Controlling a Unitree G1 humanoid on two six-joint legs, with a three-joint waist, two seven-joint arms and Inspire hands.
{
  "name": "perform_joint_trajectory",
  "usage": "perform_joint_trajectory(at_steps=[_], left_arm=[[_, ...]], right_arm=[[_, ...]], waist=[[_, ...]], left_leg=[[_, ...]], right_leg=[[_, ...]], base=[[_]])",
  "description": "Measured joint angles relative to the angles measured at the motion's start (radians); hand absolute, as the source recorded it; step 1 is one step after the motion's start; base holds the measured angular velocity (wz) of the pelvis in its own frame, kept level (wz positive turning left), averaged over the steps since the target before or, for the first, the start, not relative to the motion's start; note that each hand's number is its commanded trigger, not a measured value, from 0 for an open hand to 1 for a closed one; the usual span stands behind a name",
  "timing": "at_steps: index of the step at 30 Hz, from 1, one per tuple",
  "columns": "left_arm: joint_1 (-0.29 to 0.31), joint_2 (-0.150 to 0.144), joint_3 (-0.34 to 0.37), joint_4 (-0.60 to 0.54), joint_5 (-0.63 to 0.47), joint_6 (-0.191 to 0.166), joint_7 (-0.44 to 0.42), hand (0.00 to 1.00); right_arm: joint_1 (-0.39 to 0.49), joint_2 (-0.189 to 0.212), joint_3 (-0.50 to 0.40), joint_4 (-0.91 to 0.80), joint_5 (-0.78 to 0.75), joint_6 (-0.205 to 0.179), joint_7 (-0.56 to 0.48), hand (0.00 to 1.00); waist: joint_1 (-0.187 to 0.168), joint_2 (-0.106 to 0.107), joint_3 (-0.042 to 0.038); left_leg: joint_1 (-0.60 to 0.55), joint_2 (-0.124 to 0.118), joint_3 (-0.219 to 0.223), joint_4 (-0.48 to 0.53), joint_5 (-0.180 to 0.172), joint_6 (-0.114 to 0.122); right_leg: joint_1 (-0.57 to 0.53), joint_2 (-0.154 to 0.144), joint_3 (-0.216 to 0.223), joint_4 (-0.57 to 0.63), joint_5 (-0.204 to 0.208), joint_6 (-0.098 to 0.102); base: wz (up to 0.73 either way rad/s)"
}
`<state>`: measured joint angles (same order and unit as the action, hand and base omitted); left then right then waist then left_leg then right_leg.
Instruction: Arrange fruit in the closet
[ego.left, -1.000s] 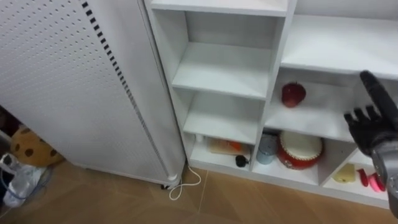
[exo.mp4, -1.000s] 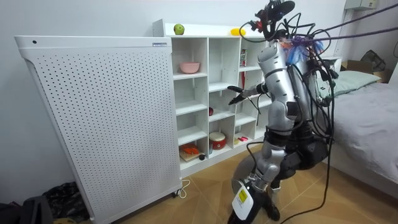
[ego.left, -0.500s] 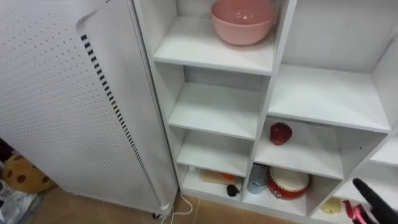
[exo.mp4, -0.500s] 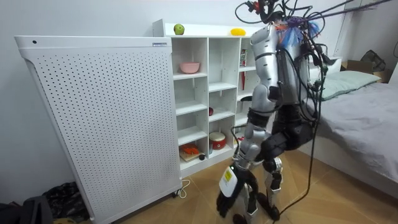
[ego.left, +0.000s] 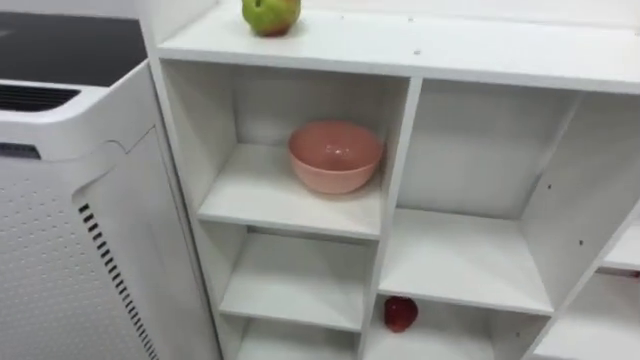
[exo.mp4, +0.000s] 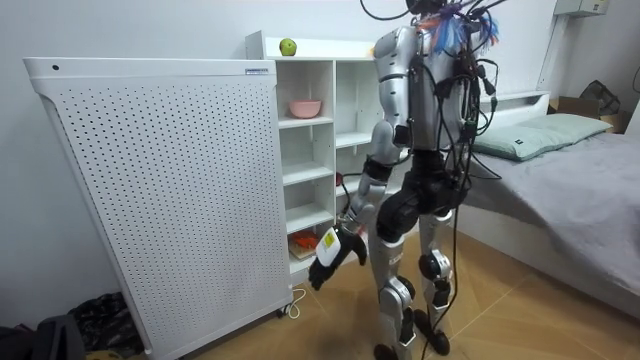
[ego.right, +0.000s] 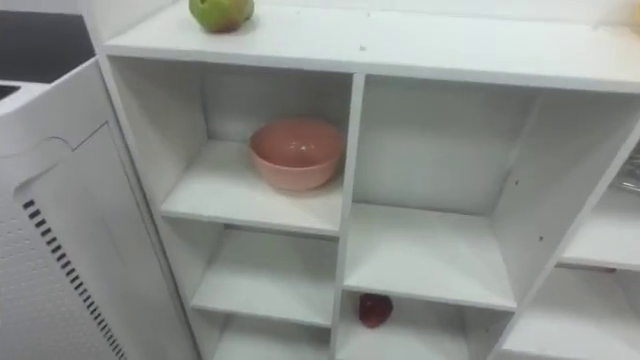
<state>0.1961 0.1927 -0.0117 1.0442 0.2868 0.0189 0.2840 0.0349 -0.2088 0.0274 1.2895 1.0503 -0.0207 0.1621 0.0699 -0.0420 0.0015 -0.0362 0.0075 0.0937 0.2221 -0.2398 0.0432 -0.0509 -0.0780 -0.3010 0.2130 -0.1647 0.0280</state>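
Note:
A green apple (ego.left: 270, 14) lies on the top board of the white closet (ego.left: 410, 120), above its left column. In the compartment under it sits a pink bowl (ego.left: 335, 156). Lower down, in the middle column, a red apple (ego.left: 400, 312) rests on a shelf. In the room view I stand upright facing the closet (exo.mp4: 330, 140), with the green apple (exo.mp4: 288, 47) on top. My left hand (exo.mp4: 328, 265) hangs low in front of the bottom shelves, holding nothing, its fingers loose.
A tall white perforated panel (exo.mp4: 150, 200) stands against the closet's left side, and its top corner (ego.left: 70, 110) is close by. A bed (exo.mp4: 580, 190) lies on the room view's right. Bare wooden floor lies around my feet.
I have straightened up from a bend and shifted my hips towards the room view's left. My eye views rose from the lower shelves to the closet's top. The right hand dropped out of them.

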Motion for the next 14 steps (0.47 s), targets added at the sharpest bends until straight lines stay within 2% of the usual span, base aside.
perform_joint_trajectory(at_steps=[3,6,10,14], left_arm=[[-0.001,-0.026,0.047,-0.003,-0.002,-0.005,0.009,0.00],[-0.007,-0.036,0.047,0.002,-0.003,-0.003,0.009,0.00],[-0.007,-0.055,0.066,0.016,-0.001,-0.002,-0.004,0.00],[-0.004,-0.089,0.139,0.037,-0.001,0.003,-0.013,0.00]], right_arm=[[0.029,0.021,0.003,0.028,-0.213,0.001,0.001,0.00],[0.047,0.035,0.021,0.041,-0.336,0.008,-0.009,0.00],[0.046,0.052,0.021,0.075,-0.434,0.023,-0.020,0.00],[0.047,0.061,0.005,0.112,-0.489,0.026,-0.013,0.00]], waist=[[-0.016,-0.008,0.0001],[-0.018,-0.014,-0.0001],[-0.021,-0.011,-0.0002],[-0.018,-0.008,0.0007]], left_leg=[[0.061,0.002,0.013,-0.029,0.000,0.000],[0.093,0.003,0.014,-0.046,0.000,0.000],[0.124,0.002,0.016,-0.054,0.000,-0.001],[0.152,0.004,0.020,-0.063,-0.001,-0.002]], right_leg=[[0.050,0.007,0.011,-0.018,0.004,0.006],[0.080,0.010,0.017,-0.031,0.007,0.010],[0.107,0.013,0.025,-0.038,0.007,0.011],[0.124,0.022,0.051,-0.045,0.012,0.008]], base=[[-0.13],[-0.05],[-0.05],[-0.11]])
